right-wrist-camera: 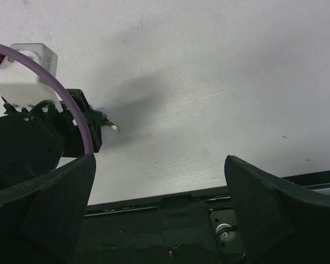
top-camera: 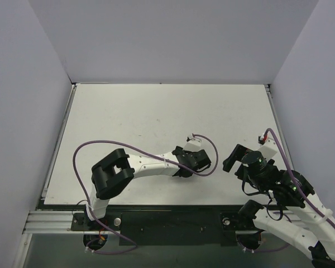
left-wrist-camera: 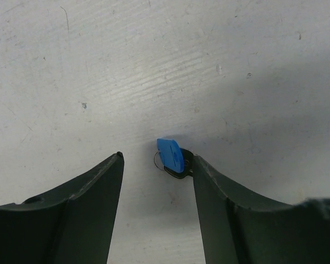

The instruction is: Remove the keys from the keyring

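Close to the near edge of the white table [top-camera: 156, 106], right of centre, the right gripper [right-wrist-camera: 159, 159] hangs with its fingers spread wide, facing the left gripper [left-wrist-camera: 155, 158] just to its left. The left gripper is low over the table with its jaws apart. The blue keyring [left-wrist-camera: 169, 153] sits between them, touching the inner face of one finger and well clear of the other. Seen from the right wrist, the tip of a small silver key [right-wrist-camera: 114, 127] pokes out beside those fingers.
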Action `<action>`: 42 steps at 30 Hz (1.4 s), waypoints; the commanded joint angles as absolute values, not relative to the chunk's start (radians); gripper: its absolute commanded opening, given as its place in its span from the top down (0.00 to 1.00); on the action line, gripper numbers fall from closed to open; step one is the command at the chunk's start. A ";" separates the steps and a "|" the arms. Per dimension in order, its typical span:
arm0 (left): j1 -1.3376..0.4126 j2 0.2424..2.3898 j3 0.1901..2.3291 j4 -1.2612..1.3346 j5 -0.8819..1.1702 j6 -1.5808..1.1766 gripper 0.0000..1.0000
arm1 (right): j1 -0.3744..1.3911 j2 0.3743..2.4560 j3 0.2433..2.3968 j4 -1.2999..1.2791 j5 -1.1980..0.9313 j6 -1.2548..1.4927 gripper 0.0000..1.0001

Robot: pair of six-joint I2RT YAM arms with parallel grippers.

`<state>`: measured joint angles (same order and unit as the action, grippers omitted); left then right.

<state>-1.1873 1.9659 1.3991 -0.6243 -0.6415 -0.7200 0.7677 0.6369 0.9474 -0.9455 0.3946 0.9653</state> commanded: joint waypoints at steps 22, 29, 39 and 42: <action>-1.155 2.005 1.424 -0.580 -0.606 -0.704 0.73 | 0.772 0.678 0.956 -0.976 0.399 0.953 0.04; -1.149 1.996 1.420 -0.578 -0.595 -0.712 1.00 | 0.772 0.678 0.953 -0.976 0.394 0.954 0.04; -1.152 1.861 1.446 -0.635 -0.577 -0.741 1.00 | 0.772 0.664 0.971 -0.928 0.353 0.954 0.03; -1.154 1.819 1.454 -0.655 -0.569 -0.753 1.00 | 0.772 0.646 0.957 -0.879 0.328 0.946 0.02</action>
<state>-1.1564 1.9263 1.4117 -0.6250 -0.5755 -0.7254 0.7677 0.6579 0.9478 -0.9321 0.3531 0.9634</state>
